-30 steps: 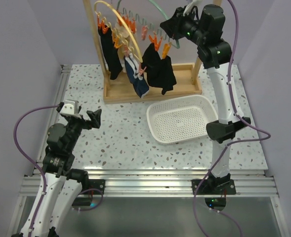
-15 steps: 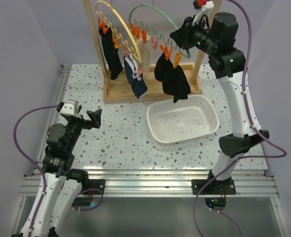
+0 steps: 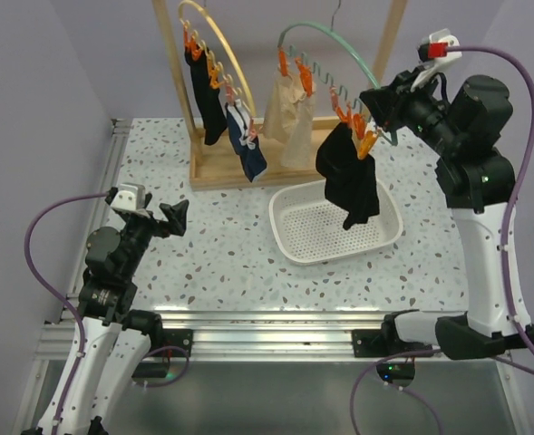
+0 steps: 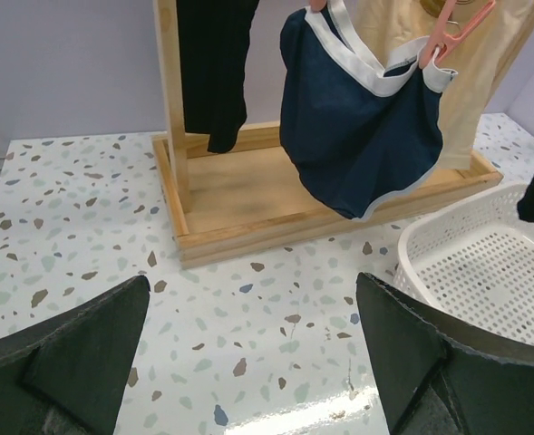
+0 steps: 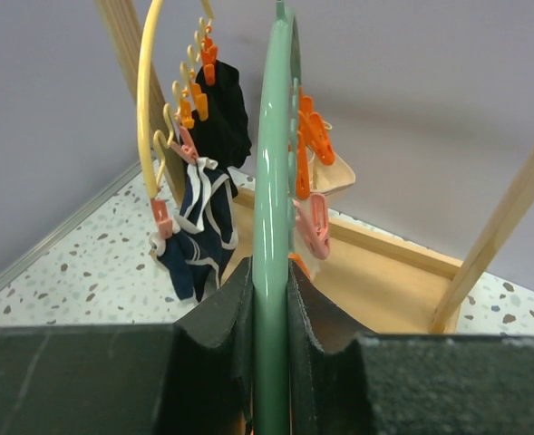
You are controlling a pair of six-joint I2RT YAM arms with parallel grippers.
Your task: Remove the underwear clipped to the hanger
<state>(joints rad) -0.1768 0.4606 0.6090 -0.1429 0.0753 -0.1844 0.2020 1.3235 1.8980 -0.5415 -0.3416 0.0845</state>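
- The right gripper (image 3: 382,116) is raised to the right of the wooden rack (image 3: 276,165), with its jaws pinching the rim of the green ring hanger (image 5: 270,181).
- In the right wrist view, that green rim sits squeezed between the two dark fingers (image 5: 214,331).
- One black underwear (image 3: 348,181) hangs from orange pegs (image 3: 366,140) on the green ring, just beside the gripper and above the white basket (image 3: 283,227).
- A pale beige underwear (image 3: 289,113) is clipped farther back on the same ring.
- The yellow ring hanger (image 5: 142,95) carries a long black garment (image 3: 203,100) and the navy underwear (image 4: 357,136) with white trim.
- The left gripper (image 3: 158,217) is held well above the speckled table (image 3: 230,254), well apart from the rack, with its jaws spread wide and holding nothing.
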